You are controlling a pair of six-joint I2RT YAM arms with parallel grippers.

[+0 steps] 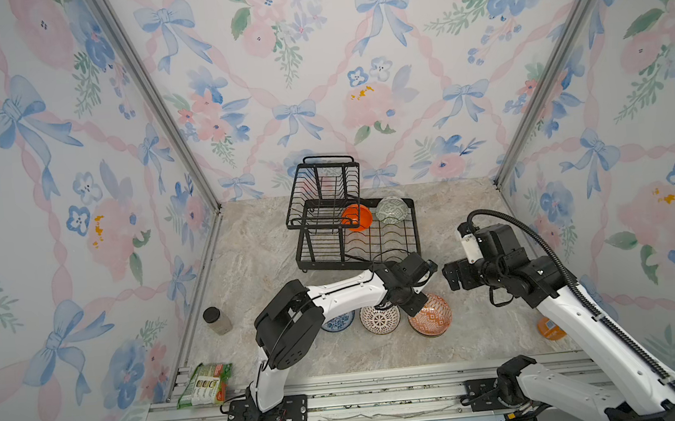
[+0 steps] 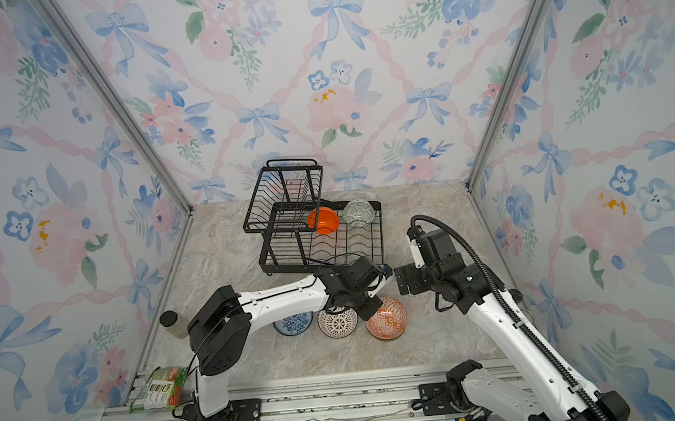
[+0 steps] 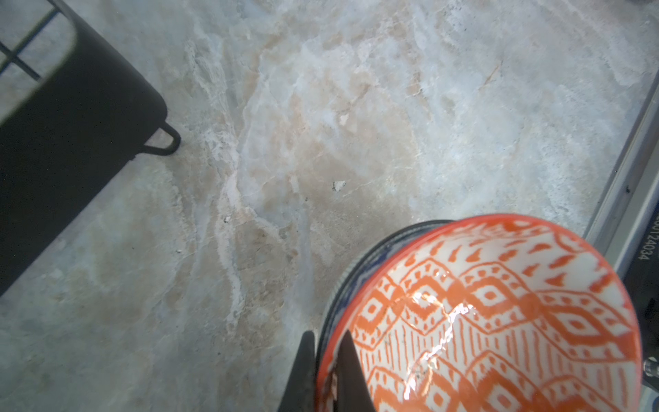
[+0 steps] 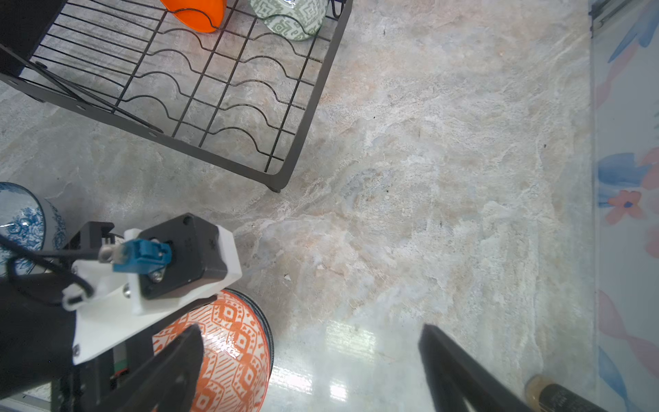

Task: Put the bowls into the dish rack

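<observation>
The left hand (image 3: 326, 346) is pinched tight on the rim of the glossy orange-and-white patterned ceramic bowl (image 3: 499, 321), near centre on the marbled desk (image 3: 321, 125). The right hand (image 4: 310, 339) gapes wide and empty just right of it.

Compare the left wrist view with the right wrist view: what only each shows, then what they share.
Only the left wrist view: the left gripper shut on the rim of the orange-white patterned bowl, one finger inside, one outside. Only the right wrist view: the plain orange bowl and grey-green bowl in the dish rack, the blue-white floral bowl on the table, the right gripper open. Both: that patterned bowl, a dish rack corner, the marble table.
</observation>
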